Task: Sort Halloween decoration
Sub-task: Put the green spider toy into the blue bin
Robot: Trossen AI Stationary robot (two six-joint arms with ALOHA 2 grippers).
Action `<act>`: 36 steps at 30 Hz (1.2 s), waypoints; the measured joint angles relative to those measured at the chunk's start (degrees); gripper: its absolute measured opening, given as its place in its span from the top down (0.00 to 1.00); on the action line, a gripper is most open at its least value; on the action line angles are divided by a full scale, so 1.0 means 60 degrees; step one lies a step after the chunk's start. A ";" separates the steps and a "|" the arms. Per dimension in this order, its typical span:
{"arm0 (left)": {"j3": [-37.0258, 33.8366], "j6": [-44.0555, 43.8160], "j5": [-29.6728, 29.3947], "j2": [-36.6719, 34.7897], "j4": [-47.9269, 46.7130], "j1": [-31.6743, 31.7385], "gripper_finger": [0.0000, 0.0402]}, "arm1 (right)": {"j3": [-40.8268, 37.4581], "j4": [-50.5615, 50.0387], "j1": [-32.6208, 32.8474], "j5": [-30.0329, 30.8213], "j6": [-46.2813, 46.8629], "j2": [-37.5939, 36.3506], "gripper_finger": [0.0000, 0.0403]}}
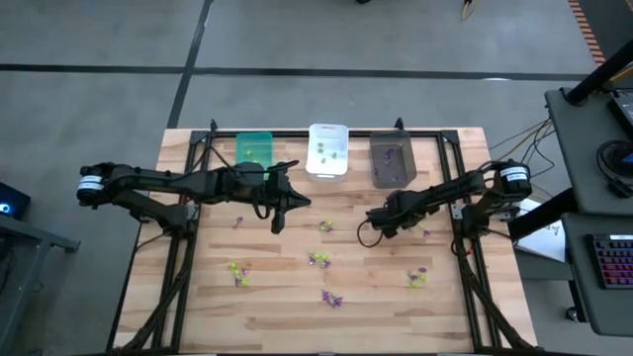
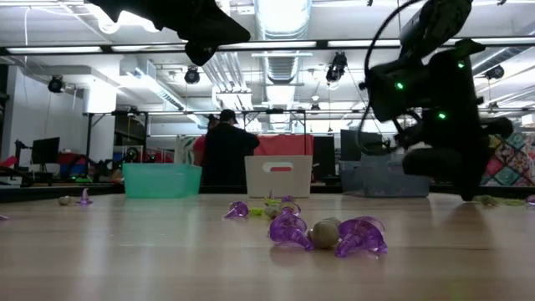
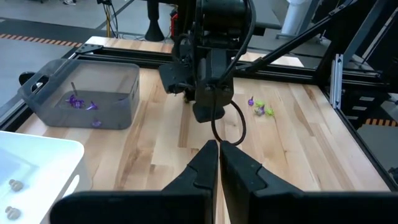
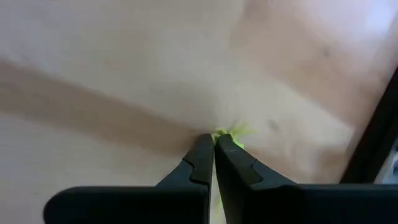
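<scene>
The Halloween decoration is a scatter of tiny purple and yellow-green trinkets on the wooden table: one yellow-green [image 1: 324, 226], one purple [image 1: 331, 297], others around mid-table. My right gripper [image 1: 379, 225] points steeply down at the table, right of centre, shut on a yellow-green trinket [image 4: 231, 133]. My left gripper [image 1: 278, 225] hangs shut above the table, left of centre, holding nothing [image 3: 217, 149]. At the far edge stand a green bin [image 1: 255, 148], a white bin [image 1: 328, 148] and a dark grey bin [image 1: 393, 160]. My right gripper pinches the yellow-green trinket between its two fingertips [image 4: 205, 146], and a bit of the trinket [image 4: 239, 132] sticks out past them. The fingers come from above, pointing steeply down. The tabletop lies right behind it; whether the trinket still rests on it cannot be told.
Purple trinkets lie in the dark grey bin [image 3: 78, 102], greyish ones in the white bin [image 3: 12, 184]. A purple cluster [image 2: 326, 234] lies near the table's front edge. Black frame rails [image 1: 460, 198] run along the table's sides and back. A person [image 2: 226, 150] stands beyond the table.
</scene>
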 joint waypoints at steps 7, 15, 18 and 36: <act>-0.0004 -0.0018 0.0000 0.0000 0.0035 0.0000 1.00 | 0.0378 0.0156 0.0004 0.0560 -0.0630 -0.0829 0.98; -0.0004 -0.0110 0.0000 -0.0050 0.0827 -0.0007 1.00 | 0.0417 0.3214 -0.0007 0.0701 -0.2655 -0.2189 0.98; -0.0004 -0.0160 0.0000 -0.0200 0.0811 -0.0007 1.00 | 0.0419 0.4551 -0.0031 0.0643 -0.3475 -0.2450 0.98; -0.1196 -0.0621 -0.0526 -0.2557 0.0399 -0.0022 1.00 | 0.0997 1.2552 -0.2173 -0.2107 -0.7806 -0.0928 0.98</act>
